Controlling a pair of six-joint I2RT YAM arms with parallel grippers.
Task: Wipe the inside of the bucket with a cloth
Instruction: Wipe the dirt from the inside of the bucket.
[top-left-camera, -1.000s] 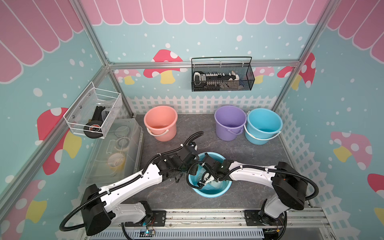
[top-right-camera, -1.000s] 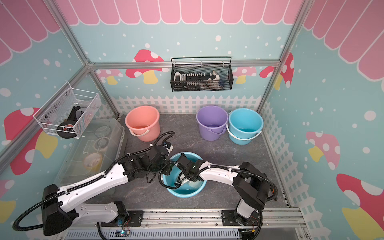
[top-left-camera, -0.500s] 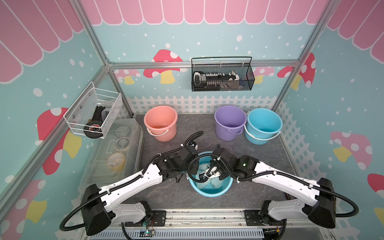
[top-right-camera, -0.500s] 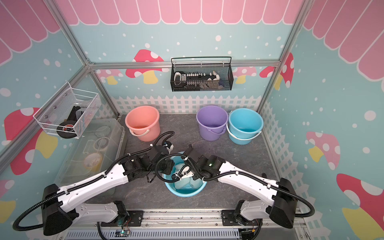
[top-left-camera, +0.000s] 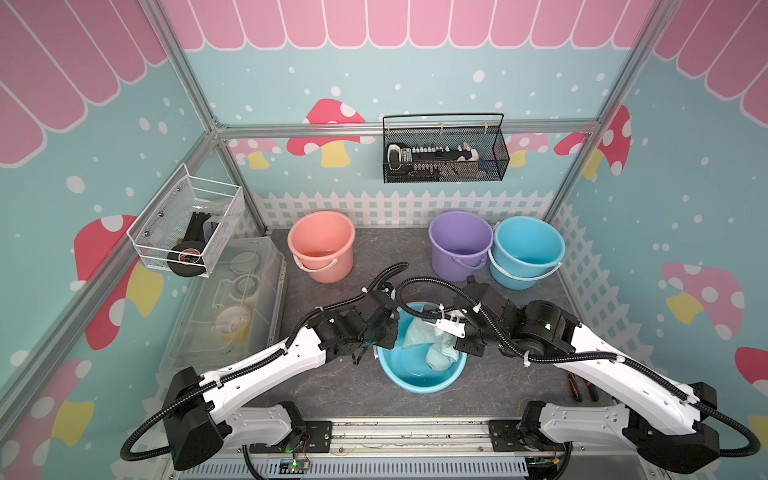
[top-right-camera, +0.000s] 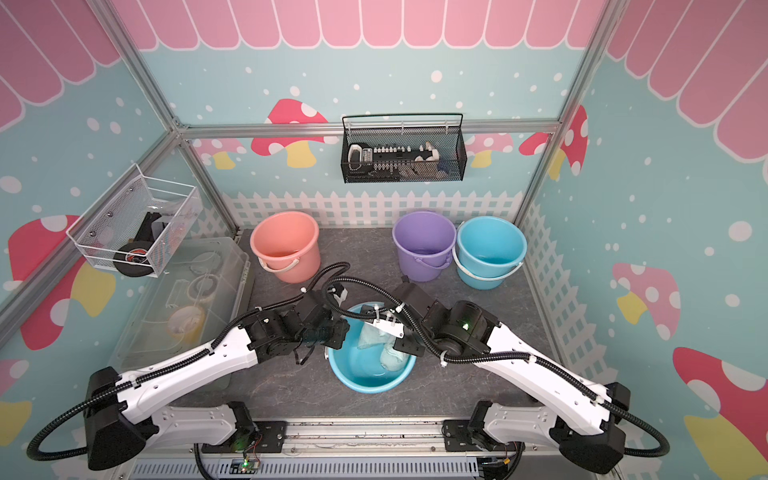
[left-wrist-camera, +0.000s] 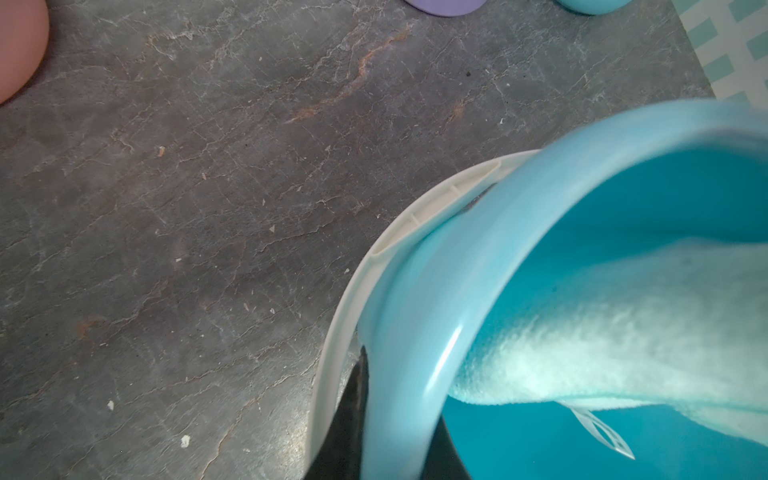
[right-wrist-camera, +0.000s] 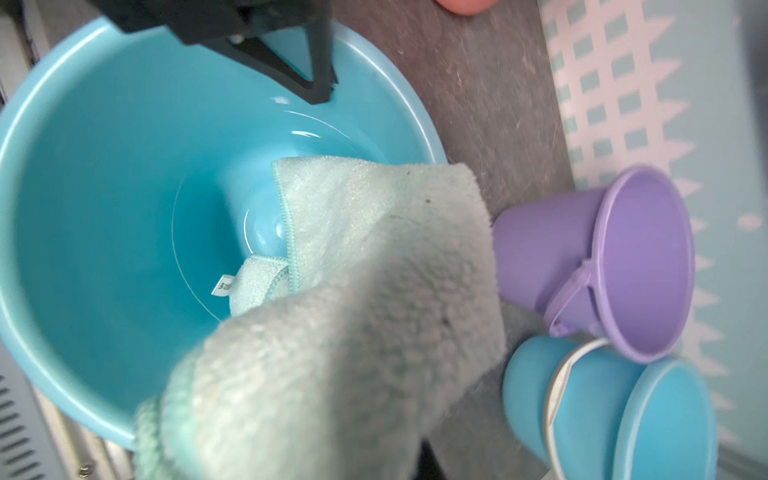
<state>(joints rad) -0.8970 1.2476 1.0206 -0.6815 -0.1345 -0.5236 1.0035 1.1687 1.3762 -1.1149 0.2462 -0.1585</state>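
Bucket (top-left-camera: 411, 374), bright blue, stands on the grey stone-look table (top-left-camera: 332, 386), near the front and about midway across, between your two arms. Both top views show its open mouth (top-right-camera: 357, 370).

Your left gripper (top-left-camera: 386, 338) is clamped on the bucket's rim on its left side. The left wrist view shows one dark finger (left-wrist-camera: 353, 419) outside the wall and another inside, with the rim pinched between them. The bucket's white handle (left-wrist-camera: 353, 291) lies folded down against the outside of the rim.

Your right gripper (top-left-camera: 446, 338) reaches over the bucket's right side, its jaws closed on the cloth (top-left-camera: 428, 338). The fingertips themselves are buried in the fabric. This pale aqua-green cloth (right-wrist-camera: 374, 311) bunches around the gripper and hangs down inside the bucket. In the right wrist view a folded corner with a small white tag reaches the bucket floor. In a top view the cloth (top-right-camera: 388, 357) drapes against the inner wall on the far and right side, while the near part of the floor is bare.

At the back of the table stand three more buckets. A pink bucket (top-left-camera: 322, 245) is on the left. On the right a purple bucket (top-left-camera: 459, 245) stands just beside a second blue bucket (top-left-camera: 525, 249). A clear plastic box (top-left-camera: 232, 303) sits along the table's left edge.
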